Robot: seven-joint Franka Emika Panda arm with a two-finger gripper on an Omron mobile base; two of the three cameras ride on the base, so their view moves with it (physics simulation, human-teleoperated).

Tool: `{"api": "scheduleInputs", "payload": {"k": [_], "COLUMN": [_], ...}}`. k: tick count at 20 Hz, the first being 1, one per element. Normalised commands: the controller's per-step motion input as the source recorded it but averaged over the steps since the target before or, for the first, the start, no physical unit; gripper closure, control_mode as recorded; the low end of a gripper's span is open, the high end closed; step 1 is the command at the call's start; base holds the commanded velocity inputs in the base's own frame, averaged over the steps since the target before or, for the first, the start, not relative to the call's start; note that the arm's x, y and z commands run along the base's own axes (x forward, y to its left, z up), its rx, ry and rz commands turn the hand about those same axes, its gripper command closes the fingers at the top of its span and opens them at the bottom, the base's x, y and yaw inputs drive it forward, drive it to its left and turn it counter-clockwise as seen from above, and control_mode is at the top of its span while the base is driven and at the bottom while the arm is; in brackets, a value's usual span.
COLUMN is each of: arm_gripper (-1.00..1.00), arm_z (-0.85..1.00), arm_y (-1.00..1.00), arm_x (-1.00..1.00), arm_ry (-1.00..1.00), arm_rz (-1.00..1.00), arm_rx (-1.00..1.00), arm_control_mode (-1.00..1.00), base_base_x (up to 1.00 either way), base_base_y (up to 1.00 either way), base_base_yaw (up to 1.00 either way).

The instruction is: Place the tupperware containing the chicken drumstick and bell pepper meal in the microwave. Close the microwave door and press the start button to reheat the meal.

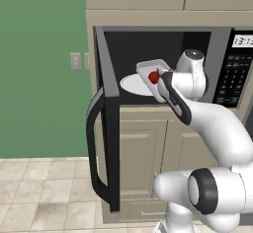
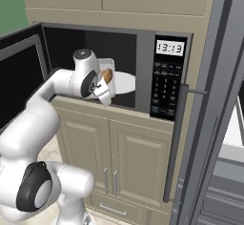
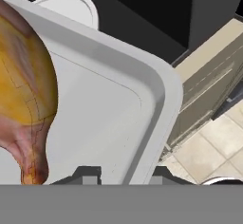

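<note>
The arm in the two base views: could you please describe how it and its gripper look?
The arm is glossy white with rounded, bulbous links, black rings at its joints and a dark stripe along the forearm. The gripper has two small dark grey jaws. No cables show.

The arm [image 1: 217, 128] is glossy white, built of fat rounded segments (almost balloon-like), with dark charcoal rings at the joints. A black band runs along the forearm, and a grey cap tops the wrist [image 1: 193, 55].
</note>
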Motion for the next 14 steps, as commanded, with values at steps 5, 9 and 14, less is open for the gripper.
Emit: {"api": "scheduleInputs", "payload": {"k": [5, 9, 14], "arm_gripper": [1.0, 1.0, 1.0], "arm_z": [-0.14, -0.15, -0.23], "arm_y": [0.0, 0.0, 0.0], "arm_x": [0.5, 0.53, 0.46], "arm_ry": [0.0, 0.03, 0.09], "arm_rz": [0.0, 0.0, 0.0], "arm_rx": [0.0, 0.0, -0.01], "arm_control_mode": [-1.0, -1.0, -1.0], "base_base_x": [0.0, 0.0, 0.0], "base_base_y": [0.0, 0.0, 0.0], "base_base_yaw": [0.0, 0.0, 0.0]}}
